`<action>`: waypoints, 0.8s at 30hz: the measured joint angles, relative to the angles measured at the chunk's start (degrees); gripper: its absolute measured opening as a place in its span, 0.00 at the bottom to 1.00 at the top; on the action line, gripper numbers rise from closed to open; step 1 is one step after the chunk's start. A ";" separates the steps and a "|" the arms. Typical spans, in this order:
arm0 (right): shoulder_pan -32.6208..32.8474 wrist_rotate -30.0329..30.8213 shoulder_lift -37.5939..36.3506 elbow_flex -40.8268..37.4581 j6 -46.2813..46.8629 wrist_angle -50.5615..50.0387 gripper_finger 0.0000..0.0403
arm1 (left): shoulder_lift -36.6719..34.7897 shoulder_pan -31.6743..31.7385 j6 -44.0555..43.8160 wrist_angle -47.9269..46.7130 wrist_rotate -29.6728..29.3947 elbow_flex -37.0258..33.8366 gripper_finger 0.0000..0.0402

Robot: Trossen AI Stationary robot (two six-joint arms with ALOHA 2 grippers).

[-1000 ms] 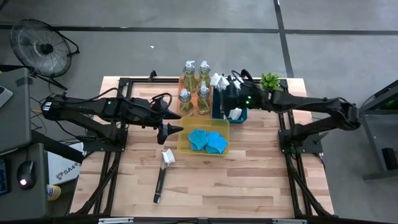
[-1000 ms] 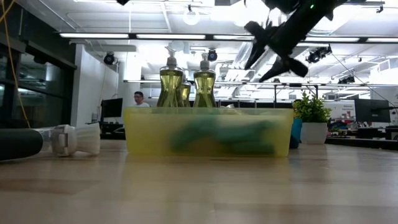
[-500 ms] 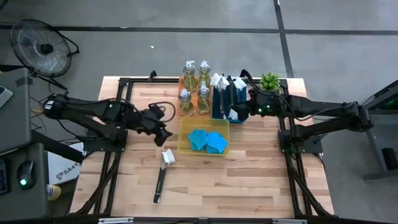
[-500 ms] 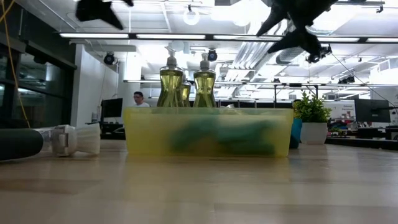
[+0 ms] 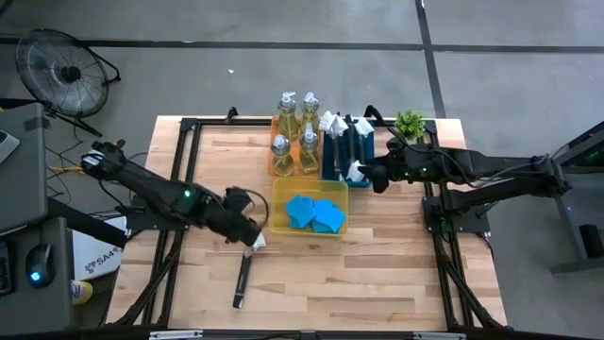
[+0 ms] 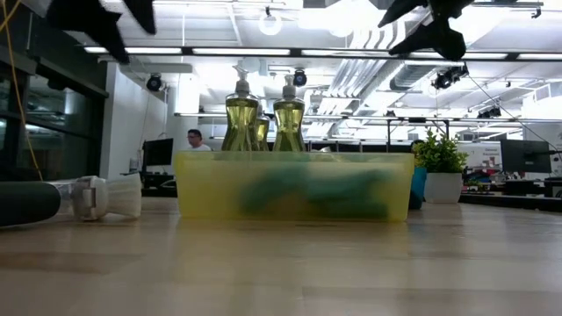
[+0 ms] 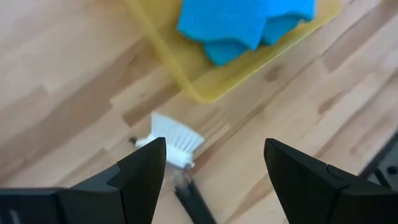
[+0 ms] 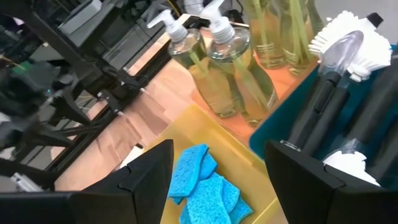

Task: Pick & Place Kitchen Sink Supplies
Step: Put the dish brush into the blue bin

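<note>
sponges (image 6: 312, 195): blurred behind yellow tray wall (image 6: 202, 189) | dish brush (image 7: 177, 162): handle cut off by frame edge

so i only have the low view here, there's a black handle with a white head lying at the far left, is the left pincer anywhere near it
Observer: Yes. In the high view the left pincer hangs right over the white bristle head of the black-handled dish brush, its fingers apart.
Operator: what's the blur inside the yellow tray
Observer: Bright blue rectangular sponges, heaped in the translucent yellow plastic tray.
Operator: and the right pincer
Observer: It hangs open beside the teal plastic tray, where more brushes lie flat.
</note>
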 joint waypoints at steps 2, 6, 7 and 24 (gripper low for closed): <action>0.44 -0.06 -0.48 0.00 -0.17 0.01 0.60 | 2.02 -1.68 -3.54 -0.91 0.02 0.00 0.67; 1.30 -0.20 -1.34 0.00 -0.23 0.02 0.60 | 6.54 -4.41 -10.11 -0.99 1.56 0.00 0.67; 1.54 -0.25 -1.45 0.00 -0.44 0.03 0.60 | 7.60 -4.94 -11.79 -0.99 2.21 0.00 0.67; 5.33 -1.50 -1.75 0.00 -2.66 0.10 0.60 | 23.57 -7.36 -26.99 1.51 25.15 0.00 0.67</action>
